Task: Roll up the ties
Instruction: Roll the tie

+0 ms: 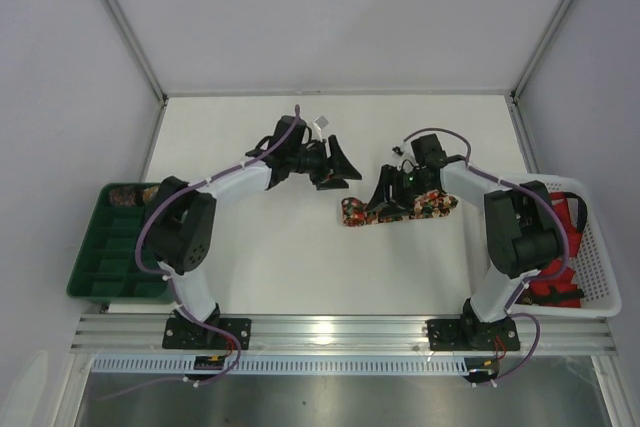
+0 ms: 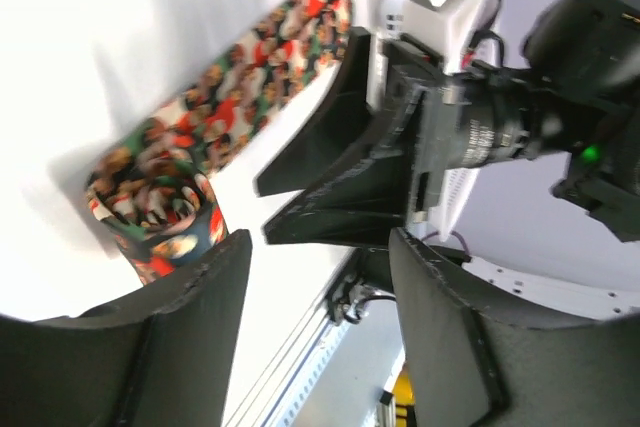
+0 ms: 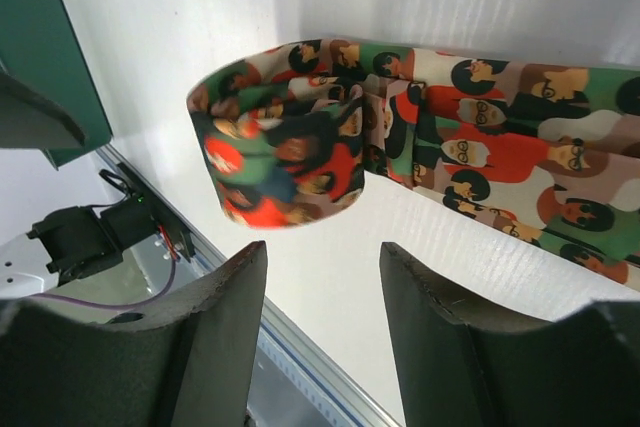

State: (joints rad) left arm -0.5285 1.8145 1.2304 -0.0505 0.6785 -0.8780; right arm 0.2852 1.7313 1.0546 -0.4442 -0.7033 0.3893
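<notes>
One tie (image 1: pixel 430 203) lies on the white table, patterned with small faces in red, green and black. Its left end is curled into a loose roll (image 1: pixel 353 212), which stands on edge in the left wrist view (image 2: pixel 160 209) and the right wrist view (image 3: pixel 280 147). The rest of the tie runs flat to the right (image 3: pixel 520 172). My right gripper (image 1: pixel 385 197) is open just above the strip, beside the roll, holding nothing (image 3: pixel 320 257). My left gripper (image 1: pixel 340 172) is open and empty, off the tie to the upper left (image 2: pixel 315 277).
A green compartment tray (image 1: pixel 105 257) sits at the left edge, with a brownish rolled item (image 1: pixel 125 193) in its far corner. A white mesh basket (image 1: pixel 598 267) at the right holds red fabric. A small white part is fixed to the left gripper.
</notes>
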